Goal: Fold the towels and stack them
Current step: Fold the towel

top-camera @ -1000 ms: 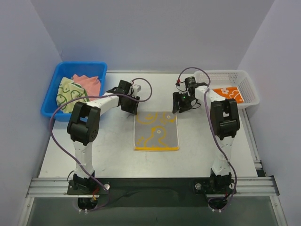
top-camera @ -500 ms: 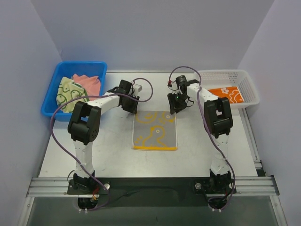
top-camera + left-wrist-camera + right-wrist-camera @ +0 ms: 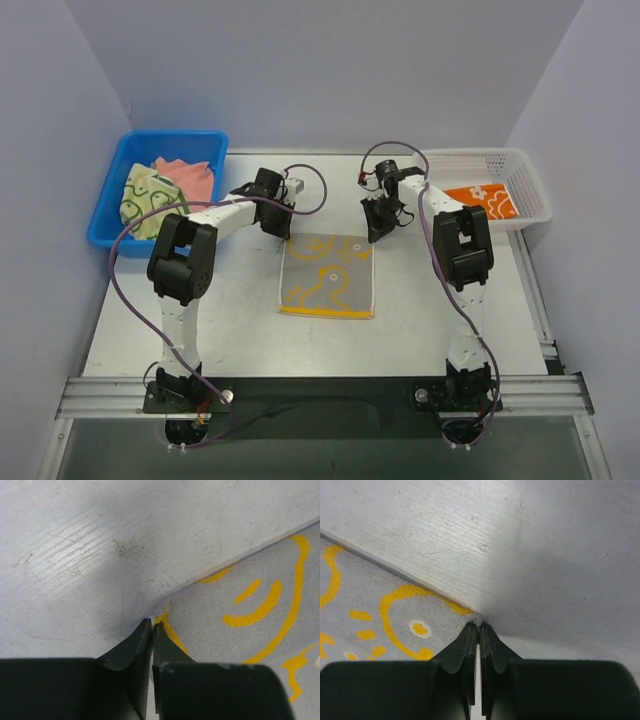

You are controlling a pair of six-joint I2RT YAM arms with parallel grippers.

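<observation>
Within the last second both grippers have gone from spread to pressed together. The left gripper (image 3: pixel 284 233) now pinches the far-left corner of the duck-print towel (image 3: pixel 327 277). In the left wrist view its jaws meet at the tips, with the yellow hem of the corner caught between them. The right gripper (image 3: pixel 373 236) has come a little to the left, onto the far-right corner. In the right wrist view its jaws are also pressed together, and the white tip of the corner sits just at their ends. This hold looks thin to me, because very little cloth is inside.

The duck-print towel lies flat in the middle of the table (image 3: pixel 230 320). It is open and not yet folded, and it has shifted slightly to the left.

For the task this means the grippers are at the far corners, before the first fold. I judge that the next move is to drag the towel a little, still flat on the table, and reopen the left gripper.

The pale green towel (image 3: pixel 145 200) and the salmon-pink towel (image 3: pixel 190 178) wait in the blue bin (image 3: pixel 105 215) at the far-left corner. One orange flowered towel (image 3: pixel 483 198) lies in the white basket (image 3: pixel 480 155) at the far-right corner.
</observation>
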